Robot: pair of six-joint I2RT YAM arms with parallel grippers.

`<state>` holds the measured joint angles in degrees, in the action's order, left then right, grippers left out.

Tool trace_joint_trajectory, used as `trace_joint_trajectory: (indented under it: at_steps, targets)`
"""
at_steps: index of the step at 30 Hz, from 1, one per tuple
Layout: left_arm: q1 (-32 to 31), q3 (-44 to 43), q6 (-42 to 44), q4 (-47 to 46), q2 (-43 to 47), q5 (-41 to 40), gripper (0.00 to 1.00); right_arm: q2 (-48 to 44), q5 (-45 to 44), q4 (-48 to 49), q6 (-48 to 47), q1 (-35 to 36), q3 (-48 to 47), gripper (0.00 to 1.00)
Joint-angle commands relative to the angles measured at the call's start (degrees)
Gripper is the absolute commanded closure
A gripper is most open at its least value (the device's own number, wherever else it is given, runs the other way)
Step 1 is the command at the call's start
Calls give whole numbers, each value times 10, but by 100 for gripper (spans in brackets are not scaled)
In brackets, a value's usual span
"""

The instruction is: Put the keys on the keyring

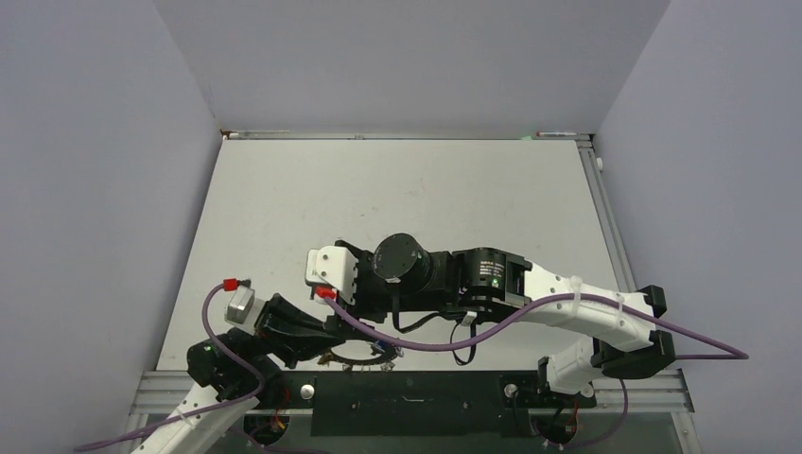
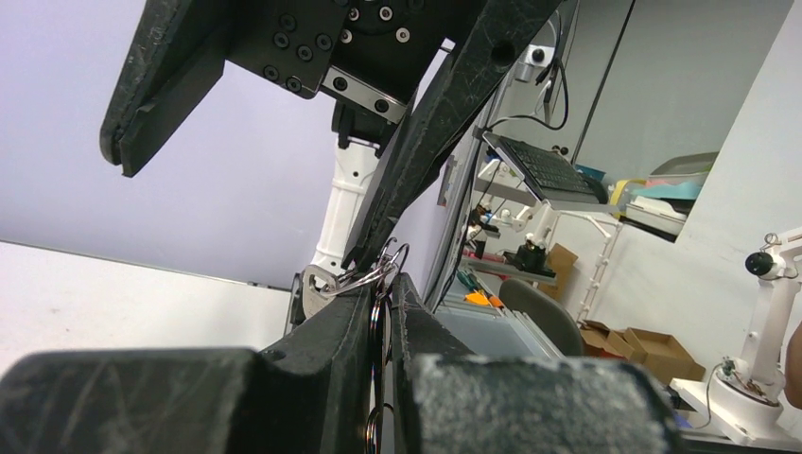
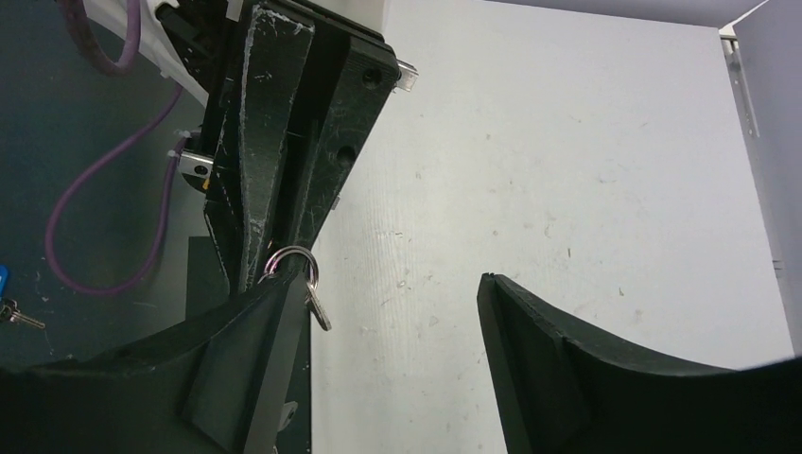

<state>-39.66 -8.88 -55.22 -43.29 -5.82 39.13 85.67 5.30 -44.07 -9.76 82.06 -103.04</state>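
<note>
In the left wrist view, my left gripper [image 2: 388,282] is shut on the keyring [image 2: 383,326], which I see edge-on between the pads. A plain silver key [image 2: 317,284] hangs from a small loop [image 2: 392,257] at the ring's top rim. My right gripper [image 3: 392,288] stands open right over it; its left finger [image 3: 241,364] touches the small loop [image 3: 293,260], from which the silver key [image 3: 318,309] dangles. Its right finger [image 3: 577,369] is well apart over the table. From above, the keyring [image 1: 364,357] shows at the near edge under both wrists.
A blue-headed key [image 3: 2,279] and a small dark key [image 3: 19,317] show against the dark base plate at the left of the right wrist view. Purple cables [image 1: 530,317] loop over the arms. The white table [image 1: 397,199] stretches behind, with grey walls round it.
</note>
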Motion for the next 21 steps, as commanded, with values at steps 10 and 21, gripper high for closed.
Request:
trace_joint_trajectory:
  at_steps: [10,21]
  targets:
    - [0,-30,56,38,41,-76,100,-125,-4,98,4,3,75,44]
    - [0,-35,85,70,36,-96,100,-153,14,196,46,23,167,61]
